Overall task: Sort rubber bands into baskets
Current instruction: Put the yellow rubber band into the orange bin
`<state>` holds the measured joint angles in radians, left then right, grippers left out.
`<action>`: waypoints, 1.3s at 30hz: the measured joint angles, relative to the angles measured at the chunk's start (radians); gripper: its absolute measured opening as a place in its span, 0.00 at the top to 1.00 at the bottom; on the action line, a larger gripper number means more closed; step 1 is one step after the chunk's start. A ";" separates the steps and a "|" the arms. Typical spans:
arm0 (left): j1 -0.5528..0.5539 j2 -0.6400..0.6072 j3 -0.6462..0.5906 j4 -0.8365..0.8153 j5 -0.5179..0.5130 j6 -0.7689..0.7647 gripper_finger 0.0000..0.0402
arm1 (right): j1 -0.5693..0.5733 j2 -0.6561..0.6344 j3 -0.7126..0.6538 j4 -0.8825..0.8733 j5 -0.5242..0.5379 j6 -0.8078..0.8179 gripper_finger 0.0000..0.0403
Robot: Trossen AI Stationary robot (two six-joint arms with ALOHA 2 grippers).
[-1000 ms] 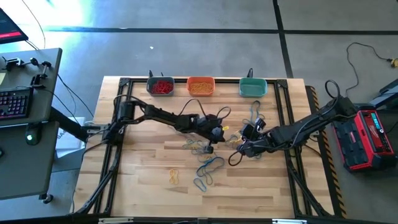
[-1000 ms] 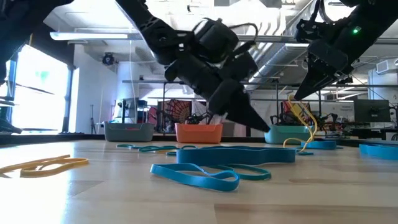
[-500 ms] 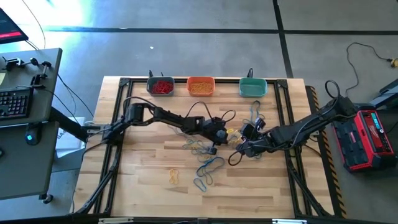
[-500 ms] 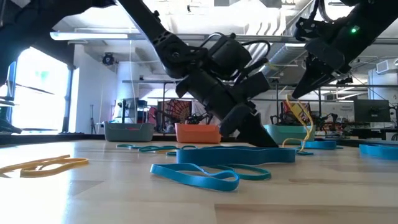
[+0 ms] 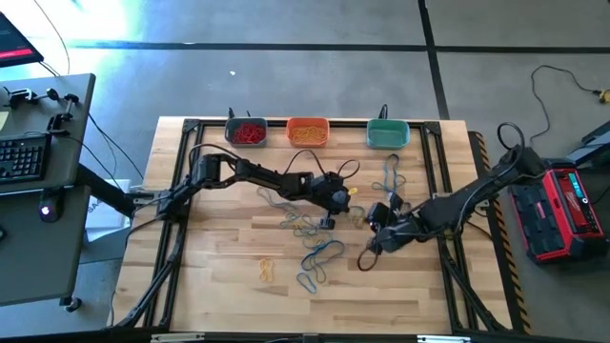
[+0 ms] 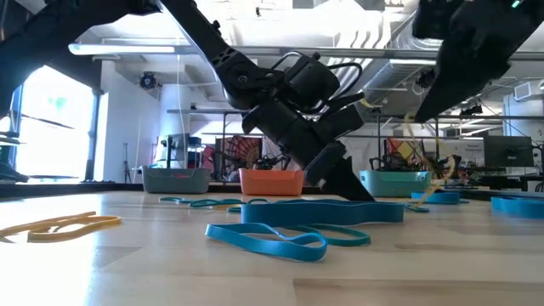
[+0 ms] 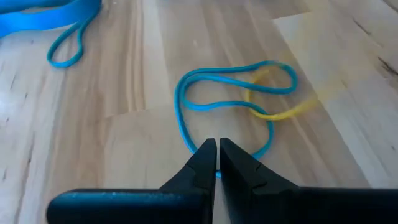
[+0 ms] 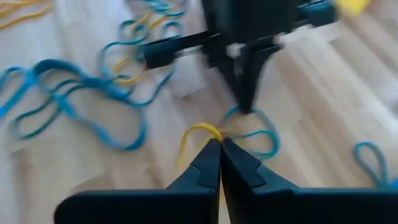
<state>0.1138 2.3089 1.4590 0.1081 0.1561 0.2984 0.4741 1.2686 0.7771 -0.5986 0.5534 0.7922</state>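
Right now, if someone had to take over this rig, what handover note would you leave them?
Left gripper: shut on a thin blue band at mid-table; a yellow band crosses that loop.
Right gripper: shut on a yellow band, lifted off the table just right of centre.
Baskets along the far edge: grey-blue basket holds red bands, orange basket holds yellow ones, teal basket looks empty from above.
Left to do: blue bands near the table's middle, a yellow pair towards the near edge, more blue ones below the teal basket.
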 joint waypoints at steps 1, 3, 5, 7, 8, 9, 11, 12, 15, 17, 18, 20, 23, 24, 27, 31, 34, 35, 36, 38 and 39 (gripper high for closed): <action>0.005 0.000 0.000 0.000 0.000 -0.005 0.97 | 0.016 0.000 0.012 -0.015 -0.009 0.015 1.00; 0.015 0.000 0.000 -0.001 0.000 -0.009 0.97 | 0.048 0.000 0.034 -0.048 -0.011 0.043 1.00; 0.023 0.000 -0.003 0.001 -0.001 -0.014 0.97 | 0.079 0.000 0.056 -0.076 -0.012 0.075 1.00; 0.031 0.000 -0.005 0.001 -0.001 -0.024 0.97 | 0.109 0.000 0.075 -0.111 -0.013 0.109 1.00; 0.035 0.000 -0.005 0.000 -0.001 -0.029 0.97 | 0.123 0.000 0.084 -0.127 -0.013 0.128 1.00; 0.040 0.000 -0.005 -0.001 -0.001 -0.035 0.97 | 0.137 0.000 0.093 -0.141 -0.012 0.148 1.00; 0.050 0.000 -0.005 -0.002 -0.008 -0.036 0.97 | 0.165 0.000 0.109 -0.170 -0.013 0.183 1.00; 0.055 0.000 -0.005 -0.002 -0.017 -0.036 0.97 | 0.178 0.000 0.115 -0.181 -0.012 0.201 1.00; 0.070 -0.001 -0.005 -0.002 -0.028 -0.036 0.97 | 0.216 0.000 0.132 -0.200 -0.012 0.242 1.00; 0.077 -0.001 -0.005 -0.003 -0.033 -0.036 0.97 | 0.241 0.000 0.141 -0.216 -0.013 0.274 1.00; 0.082 -0.001 -0.005 -0.003 -0.033 -0.038 0.97 | 0.253 0.000 0.145 -0.221 -0.013 0.291 1.00; 0.094 0.000 -0.005 -0.005 -0.033 -0.051 0.97 | 0.277 0.000 0.153 -0.238 -0.013 0.325 1.00; 0.108 0.000 -0.005 -0.006 -0.042 -0.061 0.97 | 0.308 0.000 0.160 -0.251 -0.013 0.375 1.00; 0.111 0.000 -0.005 -0.008 -0.044 -0.061 0.97 | 0.316 0.000 0.160 -0.252 -0.013 0.386 1.00; 0.123 0.000 -0.006 -0.009 -0.045 -0.062 0.97 | 0.340 0.000 0.160 -0.259 -0.014 0.431 1.00; 0.132 0.000 -0.006 -0.011 -0.039 -0.062 0.97 | 0.374 0.000 0.160 -0.259 -0.014 0.477 1.00; 0.134 0.000 -0.006 -0.011 -0.036 -0.062 0.97 | 0.394 0.000 0.160 -0.266 -0.008 0.505 1.00; 0.134 0.000 -0.006 -0.011 -0.036 -0.061 0.97 | 0.399 0.000 0.160 -0.268 -0.002 0.510 1.00; 0.132 0.000 -0.006 -0.011 -0.036 -0.057 0.97 | 0.402 0.000 0.160 -0.270 0.006 0.510 1.00; 0.128 -0.004 -0.006 -0.012 -0.043 -0.041 0.97 | 0.404 0.000 0.160 -0.275 0.022 0.510 1.00; 0.127 -0.009 -0.007 -0.015 -0.044 -0.036 0.97 | 0.404 0.000 0.160 -0.277 0.026 0.509 1.00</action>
<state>0.2409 2.2996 1.4519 0.0928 0.1123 0.2623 0.8780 1.2684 0.9371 -0.8754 0.5794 1.3016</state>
